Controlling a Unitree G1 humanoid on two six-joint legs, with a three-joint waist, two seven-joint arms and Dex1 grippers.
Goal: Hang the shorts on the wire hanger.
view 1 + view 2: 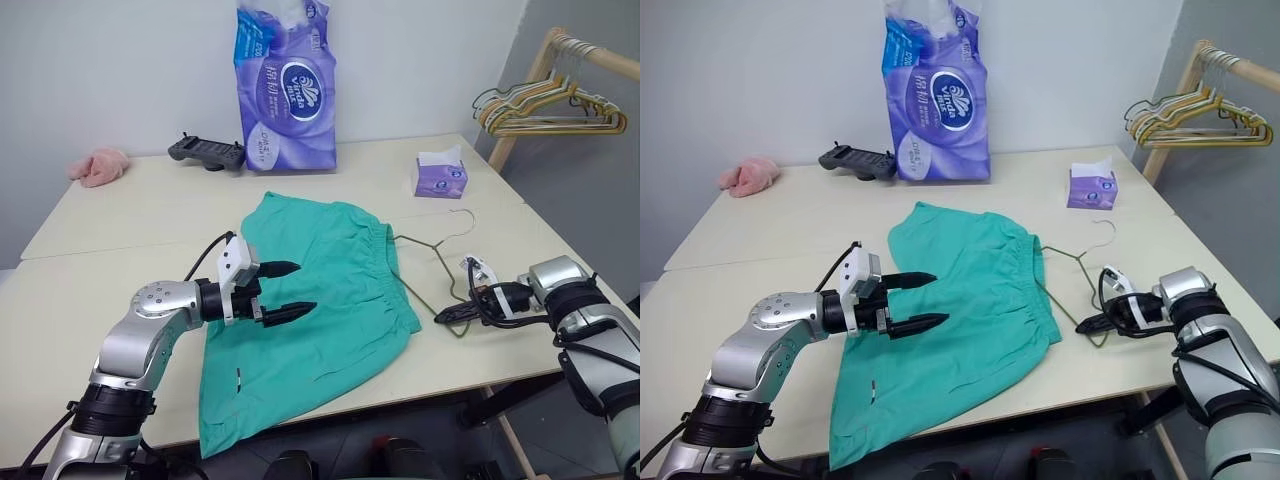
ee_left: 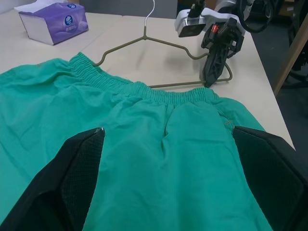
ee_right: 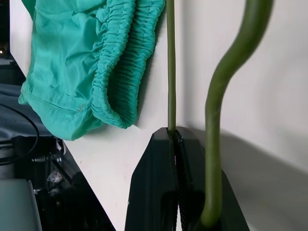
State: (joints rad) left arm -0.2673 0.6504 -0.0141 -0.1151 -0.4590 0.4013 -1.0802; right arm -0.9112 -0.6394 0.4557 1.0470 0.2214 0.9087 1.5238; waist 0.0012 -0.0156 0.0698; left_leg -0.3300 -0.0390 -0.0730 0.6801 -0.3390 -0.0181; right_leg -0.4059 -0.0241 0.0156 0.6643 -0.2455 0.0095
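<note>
The teal-green shorts (image 1: 320, 300) lie spread flat on the middle of the table, their gathered waistband (image 2: 144, 89) towards the right. Just right of the waistband lies the thin olive wire hanger (image 1: 440, 240), its small hook pointing to the far side. My right gripper (image 1: 445, 315) is shut on the hanger's near corner; in the right wrist view the wire (image 3: 170, 72) runs out from between the closed fingers (image 3: 159, 163). Over the left part of the shorts hovers my left gripper (image 1: 305, 288), open and holding nothing, its fingertips pointing right towards the hanger.
A tall purple tissue pack (image 1: 285, 85), a black controller (image 1: 207, 151) and a pink fuzzy cloth (image 1: 100, 166) sit at the table's back. A small purple tissue box (image 1: 440, 177) stands beyond the hanger. A wooden rail with several hangers (image 1: 545, 105) is at the far right.
</note>
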